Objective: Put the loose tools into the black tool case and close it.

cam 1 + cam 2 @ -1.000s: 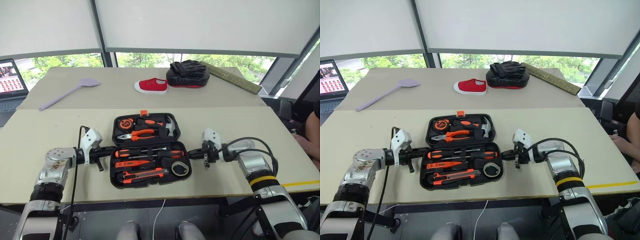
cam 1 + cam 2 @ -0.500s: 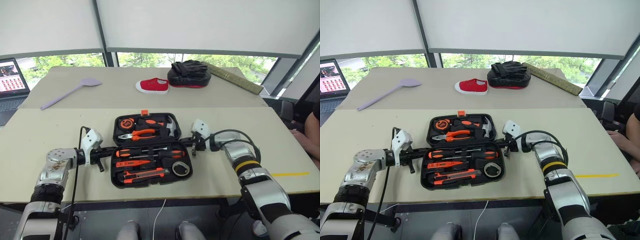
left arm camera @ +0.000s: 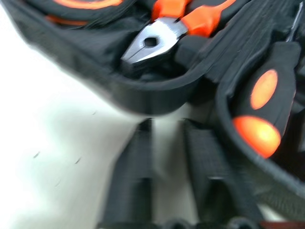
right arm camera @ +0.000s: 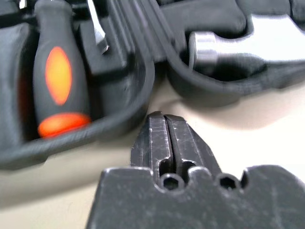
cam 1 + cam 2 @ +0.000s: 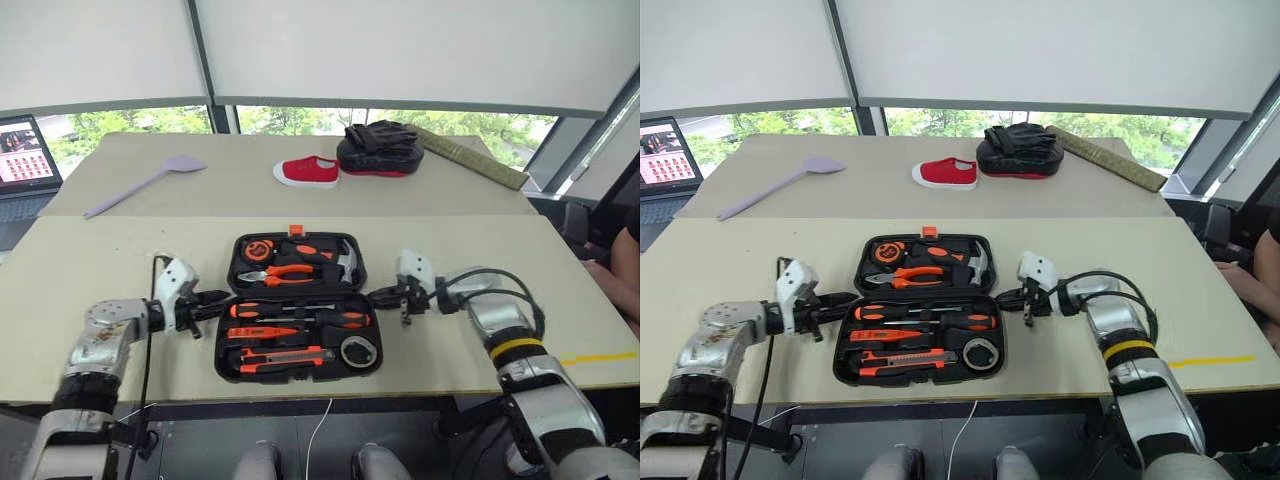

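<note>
Bright daylight through windows [image 5: 300, 118] behind; soft shadows; wrist views blurred (left worse).

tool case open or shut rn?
Open: the tool case lies flat on the table, both halves spread, tools showing in their slots.

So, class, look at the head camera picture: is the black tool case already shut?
No, the black tool case lies open flat on the table, with orange-handled tools showing in both halves.

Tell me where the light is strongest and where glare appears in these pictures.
Left eye view: daylight comes through the window strip behind the tables. Left wrist view: the table looks washed out white. Right wrist view: glare sits on the hammer head.
</note>
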Robot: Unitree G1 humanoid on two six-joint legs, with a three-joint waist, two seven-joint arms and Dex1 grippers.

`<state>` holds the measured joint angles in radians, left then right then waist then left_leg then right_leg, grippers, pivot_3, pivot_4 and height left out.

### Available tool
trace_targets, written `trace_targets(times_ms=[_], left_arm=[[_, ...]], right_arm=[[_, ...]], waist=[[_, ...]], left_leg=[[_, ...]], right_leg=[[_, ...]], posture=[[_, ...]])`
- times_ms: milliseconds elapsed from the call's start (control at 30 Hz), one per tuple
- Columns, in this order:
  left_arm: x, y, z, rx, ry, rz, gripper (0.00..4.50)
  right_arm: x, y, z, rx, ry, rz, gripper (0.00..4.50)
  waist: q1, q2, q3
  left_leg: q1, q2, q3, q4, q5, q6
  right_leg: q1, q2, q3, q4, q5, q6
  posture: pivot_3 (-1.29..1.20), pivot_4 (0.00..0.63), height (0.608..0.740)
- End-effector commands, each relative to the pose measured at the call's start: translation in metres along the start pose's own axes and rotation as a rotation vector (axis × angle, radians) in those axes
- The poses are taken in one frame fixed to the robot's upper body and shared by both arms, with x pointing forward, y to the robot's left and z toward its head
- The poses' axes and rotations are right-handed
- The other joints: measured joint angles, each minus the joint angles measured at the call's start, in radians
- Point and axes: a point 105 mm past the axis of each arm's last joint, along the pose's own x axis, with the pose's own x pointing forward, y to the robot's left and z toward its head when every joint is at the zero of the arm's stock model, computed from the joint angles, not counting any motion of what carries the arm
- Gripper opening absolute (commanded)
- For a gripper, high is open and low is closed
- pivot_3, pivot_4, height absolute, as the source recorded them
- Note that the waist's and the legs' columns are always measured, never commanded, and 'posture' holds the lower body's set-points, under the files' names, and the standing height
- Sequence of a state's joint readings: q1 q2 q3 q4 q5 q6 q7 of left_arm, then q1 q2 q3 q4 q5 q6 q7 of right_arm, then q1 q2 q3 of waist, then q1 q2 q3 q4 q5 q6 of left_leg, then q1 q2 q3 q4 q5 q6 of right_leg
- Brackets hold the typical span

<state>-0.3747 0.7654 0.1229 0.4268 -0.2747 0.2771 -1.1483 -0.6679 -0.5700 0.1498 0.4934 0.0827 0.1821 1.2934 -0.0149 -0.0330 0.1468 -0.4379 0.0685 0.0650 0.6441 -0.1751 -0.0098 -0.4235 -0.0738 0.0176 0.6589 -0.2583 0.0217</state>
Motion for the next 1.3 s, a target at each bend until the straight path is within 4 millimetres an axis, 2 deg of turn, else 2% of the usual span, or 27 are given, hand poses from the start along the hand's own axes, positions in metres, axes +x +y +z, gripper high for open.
trace_targets(times_ms=[33, 100, 167, 200, 267, 300, 467, 733, 833, 933, 1000, 1067, 1167, 1200, 1300], left_arm=[[-0.027, 0.021, 0.013, -0.071, 0.064, 0.149, 2.89], [-0.032, 0.023, 0.016, -0.131, 0.15, 0.173, 3.72], [-0.028, 0.013, 0.038, -0.213, 0.088, 0.096, 4.48], [-0.025, 0.01, 0.048, -0.255, 0.058, 0.072, 4.5], [-0.017, 0.009, 0.062, -0.328, 0.042, 0.062, 4.5], [-0.013, 0.009, 0.066, -0.353, 0.049, 0.068, 4.5], [0.01, 0.018, 0.074, -0.434, 0.054, 0.133, 4.5], [0.036, 0.012, 0.074, -0.465, 0.076, 0.127, 4.5], [0.04, 0.011, 0.072, -0.477, 0.085, 0.124, 4.5], [0.041, 0.01, 0.07, -0.479, 0.094, 0.125, 4.5], [0.041, 0.012, 0.069, -0.484, 0.096, 0.136, 3.96], [0.042, 0.01, 0.069, -0.505, 0.088, 0.119, 3.47], [0.046, 0.007, 0.068, -0.537, 0.064, 0.096, 2.16], [0.048, 0.006, 0.067, -0.54, 0.053, 0.092, 1.83], [0.05, 0.004, 0.066, -0.551, 0.004, 0.074, 0.58]], right_arm=[[-0.031, -0.018, 0.024, 0.075, 0.068, -0.191, 1.86], [-0.035, -0.019, 0.03, 0.12, 0.132, -0.227, 2.65], [-0.033, -0.016, 0.046, 0.204, 0.11, -0.206, 3.34], [-0.031, -0.015, 0.051, 0.246, 0.108, -0.197, 3.57], [-0.024, -0.02, 0.056, 0.327, 0.141, -0.216, 4.33], [-0.02, -0.023, 0.059, 0.372, 0.146, -0.228, 4.47], [0.0, -0.042, 0.07, 0.425, 0.158, -0.294, 4.47], [0.023, -0.052, 0.066, 0.505, 0.198, -0.331, 4.47], [0.028, -0.053, 0.06, 0.567, 0.207, -0.329, 3.73], [0.031, -0.049, 0.057, 0.593, 0.225, -0.308, 2.68], [0.032, -0.047, 0.054, 0.607, 0.24, -0.298, 1.93], [0.035, -0.047, 0.053, 0.663, 0.229, -0.301, 1.39], [0.036, -0.051, 0.053, 0.765, 0.175, -0.324, 0.23], [0.036, -0.052, 0.053, 0.785, 0.164, -0.328, 0.01], [0.035, -0.054, 0.059, 0.794, 0.095, -0.318, 0.0]], waist=[[-0.003, 0.0, 0.0], [-0.003, 0.0, 0.0], [-0.002, 0.0, 0.0], [-0.001, 0.0, 0.0], [0.001, 0.0, 0.0], [0.003, 0.0, 0.0], [0.003, 0.0, 0.0], [0.0, -0.002, 0.002], [0.0, -0.002, 0.002], [-0.002, -0.002, 0.002], [-0.002, -0.002, 0.002], [-0.001, -0.002, 0.002], [-0.001, -0.003, 0.002], [-0.001, -0.003, 0.002], [-0.001, -0.003, 0.002]], left_leg=[[0.0, 0.0, 0.0, 0.0, 0.0, 0.0], [0.001, 0.0, 0.0, 0.0, 0.0, 0.0], [0.002, 0.0, 0.0, 0.0, 0.0, -0.001], [0.002, 0.0, 0.0, 0.0, 0.001, -0.001], [0.002, 0.0, 0.0, 0.0, 0.002, -0.001], [0.002, 0.0, -0.001, 0.0, 0.002, -0.001], [0.001, -0.001, -0.001, 0.0, 0.003, 0.0], [-0.003, -0.001, -0.003, -0.001, 0.002, 0.0], [-0.003, -0.001, -0.003, 0.0, 0.002, 0.0], [-0.003, -0.001, -0.003, 0.0, 0.003, 0.0], [-0.003, -0.001, -0.003, 0.0, 0.003, 0.0], [-0.003, -0.002, -0.004, 0.0, 0.003, 0.0], [-0.002, -0.002, -0.004, 0.0, 0.003, 0.0], [-0.001, -0.002, -0.004, 0.0, 0.003, -0.001], [-0.001, -0.002, -0.004, 0.0, 0.004, -0.001]], right_leg=[[0.0, 0.0, 0.0, 0.0, 0.0, 0.0], [-0.001, 0.0, 0.0, 0.002, 0.0, -0.001], [-0.001, 0.001, 0.0, 0.004, -0.001, -0.001], [-0.001, 0.001, 0.0, 0.004, -0.002, -0.001], [-0.001, 0.001, 0.0, 0.004, -0.002, -0.001], [-0.001, 0.001, 0.0, 0.004, -0.002, -0.001], [0.0, 0.001, 0.0, 0.004, -0.001, -0.001], [-0.003, 0.001, 0.0, 0.003, -0.001, -0.001], [-0.003, 0.001, 0.0, 0.004, -0.001, -0.001], [-0.003, 0.001, 0.0, 0.004, -0.001, -0.001], [-0.003, 0.001, -0.001, 0.004, -0.001, -0.001], [-0.002, 0.001, -0.001, 0.004, -0.001, -0.001], [-0.001, 0.001, -0.001, 0.004, -0.001, -0.001], [0.0, 0.001, -0.001, 0.004, -0.001, -0.001], [0.0, 0.001, -0.001, 0.004, 0.0, -0.001]], posture=[[0.0, 0.15, 0.74], [0.0, 0.15, 0.74], [0.0, 0.15, 0.74], [0.0, 0.15, 0.74], [0.0, 0.15, 0.74], [0.0, 0.15, 0.74], [0.0, 0.15, 0.74], [0.0, 0.15, 0.74], [0.0, 0.15, 0.74], [0.0, 0.15, 0.74], [0.0, 0.15, 0.74], [0.0, 0.15, 0.74], [0.0, 0.15, 0.74], [0.0, 0.15, 0.74], [0.0, 0.15, 0.74]])
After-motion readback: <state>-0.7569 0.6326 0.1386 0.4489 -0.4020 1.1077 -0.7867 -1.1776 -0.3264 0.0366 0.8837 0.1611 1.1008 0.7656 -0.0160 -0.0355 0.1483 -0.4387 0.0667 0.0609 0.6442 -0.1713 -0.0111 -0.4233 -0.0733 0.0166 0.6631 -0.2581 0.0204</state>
